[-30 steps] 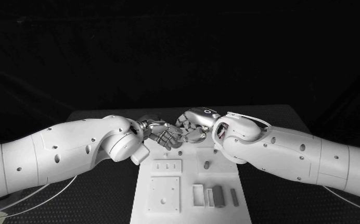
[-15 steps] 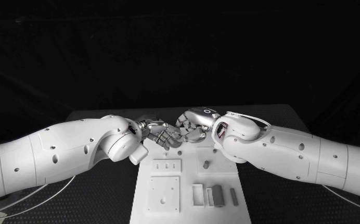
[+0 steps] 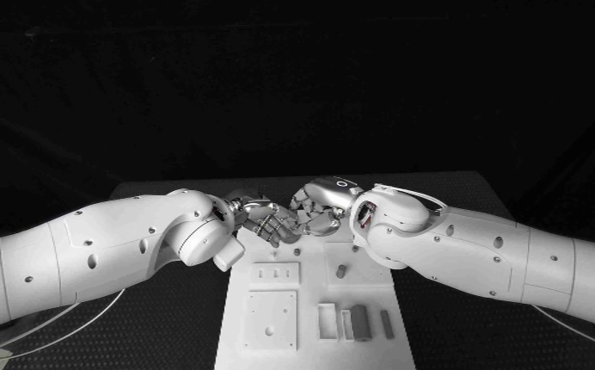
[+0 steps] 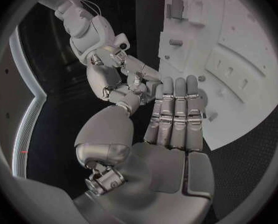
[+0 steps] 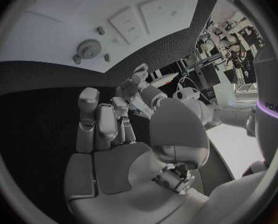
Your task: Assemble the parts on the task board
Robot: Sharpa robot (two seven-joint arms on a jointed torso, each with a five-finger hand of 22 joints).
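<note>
Meeting fingertip to fingertip above the far end of the white rectangular task board (image 3: pixel 310 318), silver left hand (image 3: pixel 264 219) and silver right hand (image 3: pixel 320 206) seemingly mid-handover, contents indiscernible; small grey parts (image 3: pixel 359 323) await seating.
</note>
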